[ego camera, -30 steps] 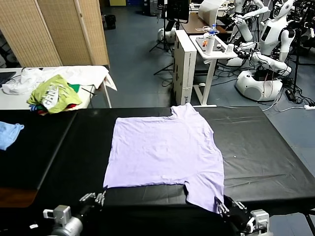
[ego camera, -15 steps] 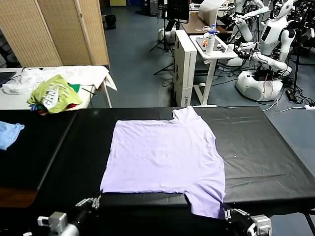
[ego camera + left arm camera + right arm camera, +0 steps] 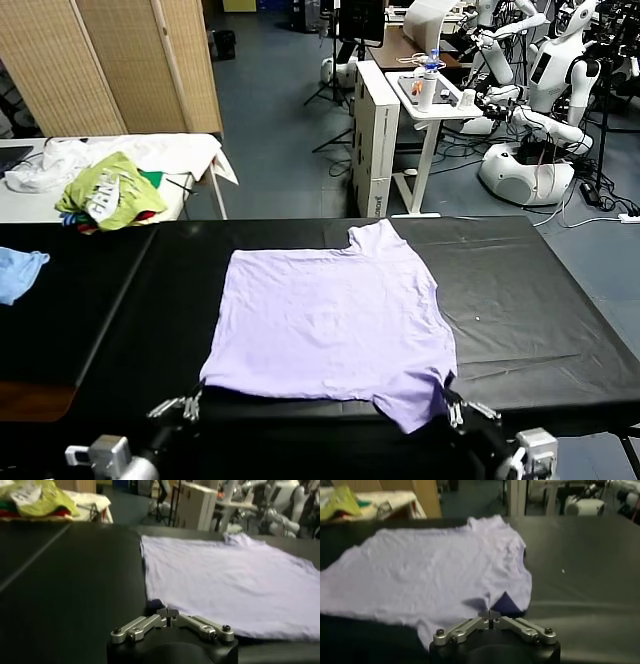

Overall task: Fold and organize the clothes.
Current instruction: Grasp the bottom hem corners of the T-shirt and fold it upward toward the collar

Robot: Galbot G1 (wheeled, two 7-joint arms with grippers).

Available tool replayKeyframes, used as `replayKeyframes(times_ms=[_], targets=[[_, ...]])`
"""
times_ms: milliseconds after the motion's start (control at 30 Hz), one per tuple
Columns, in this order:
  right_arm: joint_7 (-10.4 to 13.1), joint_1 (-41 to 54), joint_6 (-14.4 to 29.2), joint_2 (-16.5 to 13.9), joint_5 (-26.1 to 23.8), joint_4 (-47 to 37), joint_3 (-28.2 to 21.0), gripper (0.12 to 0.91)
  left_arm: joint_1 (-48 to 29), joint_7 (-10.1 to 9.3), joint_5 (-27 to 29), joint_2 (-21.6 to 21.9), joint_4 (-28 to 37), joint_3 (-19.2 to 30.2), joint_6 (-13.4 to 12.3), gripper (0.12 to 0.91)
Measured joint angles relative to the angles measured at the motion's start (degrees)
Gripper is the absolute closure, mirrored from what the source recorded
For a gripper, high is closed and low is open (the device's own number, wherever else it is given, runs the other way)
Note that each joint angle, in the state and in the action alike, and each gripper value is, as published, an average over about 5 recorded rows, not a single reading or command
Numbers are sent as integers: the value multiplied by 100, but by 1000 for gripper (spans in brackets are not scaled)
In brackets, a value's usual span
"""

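Yellow-green garment, light-blue cloth

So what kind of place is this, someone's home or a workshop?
Most likely a robotics lab, not a home. White humanoid robots stand idle in the background among cables, a black worktable holds a lavender T-shirt spread flat, and a folding screen partitions the floor.

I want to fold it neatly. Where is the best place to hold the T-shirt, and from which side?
Probably the T-shirt is best gripped at its two near corners, from the robot's side of the table. It lies flat, with that edge closest. The left end effector and the right end effector are shut on those corners.
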Motion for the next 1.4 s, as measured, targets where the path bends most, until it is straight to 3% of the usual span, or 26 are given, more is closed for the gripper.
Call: replayKeyframes(times_ms=[600, 1400], targets=[[167, 2050, -37, -4, 39, -1409, -971, 885, -1117, -5, 161, 316, 844, 302, -87, 884], [144, 2629, -94, 296, -164, -2080, -1441, 885, -2033, 24, 46, 880, 1765, 702, -15, 884]])
